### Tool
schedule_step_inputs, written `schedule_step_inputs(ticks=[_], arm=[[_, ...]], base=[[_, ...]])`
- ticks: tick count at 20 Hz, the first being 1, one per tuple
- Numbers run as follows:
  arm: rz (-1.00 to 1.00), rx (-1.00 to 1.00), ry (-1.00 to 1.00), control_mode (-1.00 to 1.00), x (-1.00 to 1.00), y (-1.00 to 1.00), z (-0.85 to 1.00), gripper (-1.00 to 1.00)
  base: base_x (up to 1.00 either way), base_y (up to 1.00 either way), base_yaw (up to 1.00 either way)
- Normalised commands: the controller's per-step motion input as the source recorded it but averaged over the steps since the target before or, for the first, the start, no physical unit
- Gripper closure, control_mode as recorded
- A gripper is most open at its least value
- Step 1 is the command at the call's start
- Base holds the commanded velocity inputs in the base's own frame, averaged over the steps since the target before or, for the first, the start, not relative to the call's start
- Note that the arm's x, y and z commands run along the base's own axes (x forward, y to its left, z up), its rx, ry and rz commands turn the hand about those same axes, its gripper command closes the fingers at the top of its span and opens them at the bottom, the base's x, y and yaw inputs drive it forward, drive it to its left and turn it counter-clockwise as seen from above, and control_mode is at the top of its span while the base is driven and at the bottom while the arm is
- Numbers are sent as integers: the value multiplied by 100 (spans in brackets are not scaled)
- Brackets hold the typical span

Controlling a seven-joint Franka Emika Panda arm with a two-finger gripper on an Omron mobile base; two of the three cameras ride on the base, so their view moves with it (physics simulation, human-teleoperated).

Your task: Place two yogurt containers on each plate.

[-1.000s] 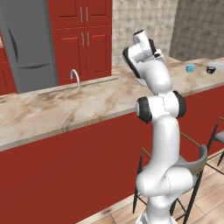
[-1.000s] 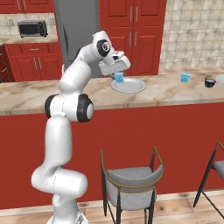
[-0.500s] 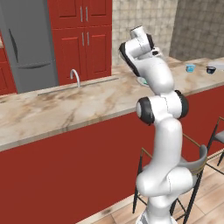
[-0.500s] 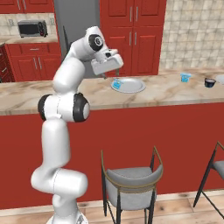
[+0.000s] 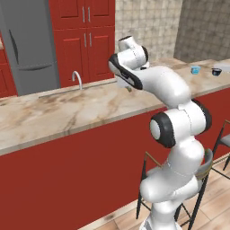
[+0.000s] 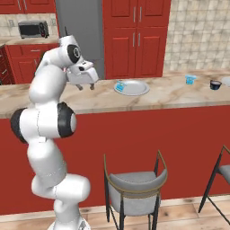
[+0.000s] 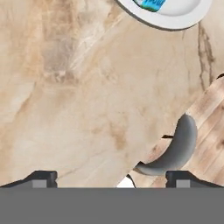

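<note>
Over veined marble counter (image 6: pixel 170 92), fingers (image 6: pixel 85 86) spread wide, empty; round plate (image 6: pixel 134 89) holds 1 tub (image 6: pixel 119 86).

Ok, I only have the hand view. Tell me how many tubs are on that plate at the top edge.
Observer: One yogurt container, at the near-left rim of the plate in the right base view.
Operator: Find me another tub.
Observer: A second yogurt container stands farther right on the counter, left of a dark bowl.
Operator: Place the gripper for me.
Observer: The gripper hangs above the counter, left of the plate.
</note>
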Motion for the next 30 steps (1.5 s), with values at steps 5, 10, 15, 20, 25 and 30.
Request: schedule_step_inputs(ticks=[5,10,15,20,25,30], arm=[[-14,34,-43,-100,-100,24,-15,-100],[-14,15,-29,100,-80,-3,-1,-100],[0,0,0,100,0,0,0,-100],[0,0,0,100,0,0,0,-100],[0,0,0,100,0,0,0,-100],[0,0,0,100,0,0,0,-100]], base=[[0,0,0],[-20,-1,-4],[-100,-40,-13],[-100,-100,-8],[-82,-100,-4],[34,-100,5]])
